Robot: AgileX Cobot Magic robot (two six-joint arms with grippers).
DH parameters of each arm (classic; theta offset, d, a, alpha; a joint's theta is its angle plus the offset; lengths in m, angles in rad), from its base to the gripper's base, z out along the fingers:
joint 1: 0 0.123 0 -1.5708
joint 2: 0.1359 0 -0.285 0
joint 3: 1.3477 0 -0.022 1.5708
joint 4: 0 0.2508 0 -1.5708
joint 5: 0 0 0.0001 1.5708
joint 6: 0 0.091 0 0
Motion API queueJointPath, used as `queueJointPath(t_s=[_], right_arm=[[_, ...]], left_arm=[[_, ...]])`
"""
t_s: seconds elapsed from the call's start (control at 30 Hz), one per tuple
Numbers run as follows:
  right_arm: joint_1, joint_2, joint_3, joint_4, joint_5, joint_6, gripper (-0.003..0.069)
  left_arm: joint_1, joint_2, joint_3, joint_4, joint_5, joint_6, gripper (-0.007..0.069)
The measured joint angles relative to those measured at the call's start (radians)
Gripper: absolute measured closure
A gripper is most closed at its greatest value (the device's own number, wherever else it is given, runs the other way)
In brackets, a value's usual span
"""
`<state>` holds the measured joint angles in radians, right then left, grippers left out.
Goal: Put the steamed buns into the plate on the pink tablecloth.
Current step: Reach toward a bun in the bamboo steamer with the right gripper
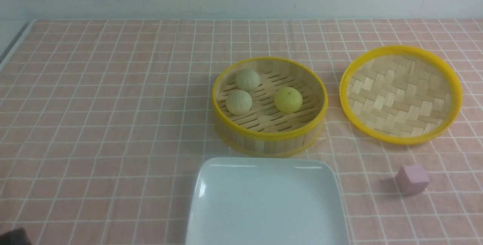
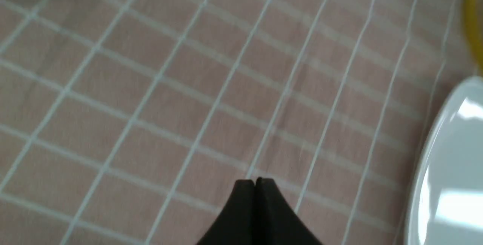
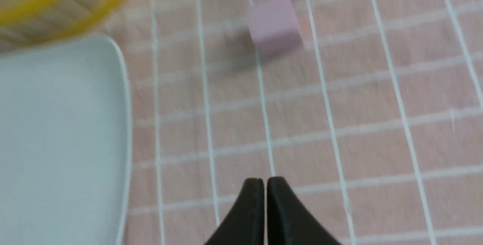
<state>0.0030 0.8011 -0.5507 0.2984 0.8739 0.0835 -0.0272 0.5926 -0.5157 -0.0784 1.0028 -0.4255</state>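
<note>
Three small round steamed buns [image 1: 239, 102] are found inside a round, yellow-rimmed bamboo steamer basket [image 1: 268, 137]: two pale cream ones at 9 and 11 o'clock on its slatted floor, and the yellow-green bun [image 1: 288, 100] at 3 o'clock. The large glossy white square plate [image 1: 264, 207] is set bare at the basket's 6 o'clock on the pale pink, white-gridded tablecloth [image 1: 94, 105] covering the tabletop. A woven yellow-rimmed lid [image 1: 400, 94] lies at the basket's 3 o'clock, with a small pink cube [image 1: 412, 179] nearer. The left tool [image 2: 256, 181] and right tool [image 3: 265, 181] are shown with tips pressed together and nothing held. No bun has been moved yet. A round bun could be squeezed out of a poorly centred grip, the basket wall could be struck on descent, and a released bun could roll off the slick plate.
</note>
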Motion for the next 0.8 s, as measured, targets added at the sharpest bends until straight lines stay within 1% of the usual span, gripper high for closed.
queueJointPath(t_s=[0.03, 0.07, 0.1, 0.13, 0.17, 0.2, 0.23, 0.3, 0.37, 0.47, 0.5, 0.53, 0.57, 0.63, 0.67, 0.8], right_arm=[[0.0, 0.032, -0.014, 0.003, 0.027, -0.008, 0.0659], [0.0, 0.15, -0.066, 0.033, 0.067, -0.046, 0.0659], [0.001, 0.206, -0.088, 0.071, 0.081, -0.084, 0.0659], [0.009, 0.261, -0.11, 0.108, 0.088, -0.126, 0.0658], [0.012, 0.288, -0.122, 0.117, 0.09, -0.149, 0.0658], [0.038, 0.38, -0.163, 0.2, 0.105, -0.232, 0.0652], [0.063, 0.446, -0.194, 0.248, 0.116, -0.285, 0.065], [0.12, 0.549, -0.255, 0.302, 0.133, -0.352, 0.0642], [0.189, 0.67, -0.35, 0.322, 0.146, -0.373, 0.0626], [0.278, 0.843, -0.549, 0.256, 0.163, -0.332, 0.0585], [0.288, 0.861, -0.563, 0.249, 0.163, -0.319, 0.0579], [0.323, 0.922, -0.68, 0.177, 0.167, -0.257, 0.0552], [0.327, 0.939, -0.709, 0.156, 0.167, -0.249, 0.0547], [0.368, 1.03, -0.89, 0.032, 0.172, -0.15, 0.0498], [0.383, 1.073, -0.978, -0.01, 0.173, -0.104, 0.047], [0.414, 1.217, -1.222, -0.123, 0.176, 0.003, 0.0377]], left_arm=[[0.0, 0.035, -0.009, -0.02, 0.016, 0.033, 0.0625], [0.0, 0.111, -0.024, -0.066, 0.035, 0.108, 0.0625], [0.0, 0.149, -0.03, -0.093, 0.035, 0.156, 0.0625], [0.0, 0.192, -0.032, -0.128, 0.032, 0.19, 0.0624], [0.0, 0.2, -0.034, -0.135, 0.028, 0.198, 0.0624], [0.0, 0.252, -0.034, -0.182, 0.012, 0.247, 0.0624], [0.0, 0.283, -0.034, -0.214, -0.003, 0.276, 0.0622], [0.0, 0.326, -0.034, -0.265, -0.029, 0.321, 0.0618], [0.0, 0.355, -0.034, -0.299, -0.052, 0.351, 0.0615], [0.0, 0.375, -0.034, -0.323, -0.094, 0.367, 0.0608], [0.0, 0.375, -0.034, -0.323, -0.097, 0.367, 0.0608], [0.0, 0.376, -0.034, -0.325, -0.118, 0.367, 0.0603], [0.0, 0.376, -0.034, -0.325, -0.12, 0.367, 0.0601], [0.0, 0.376, -0.034, -0.329, -0.131, 0.367, 0.0592], [0.0, 0.376, -0.034, -0.329, -0.134, 0.367, 0.0588], [0.0, 0.376, -0.034, -0.329, -0.136, 0.367, 0.0571]])
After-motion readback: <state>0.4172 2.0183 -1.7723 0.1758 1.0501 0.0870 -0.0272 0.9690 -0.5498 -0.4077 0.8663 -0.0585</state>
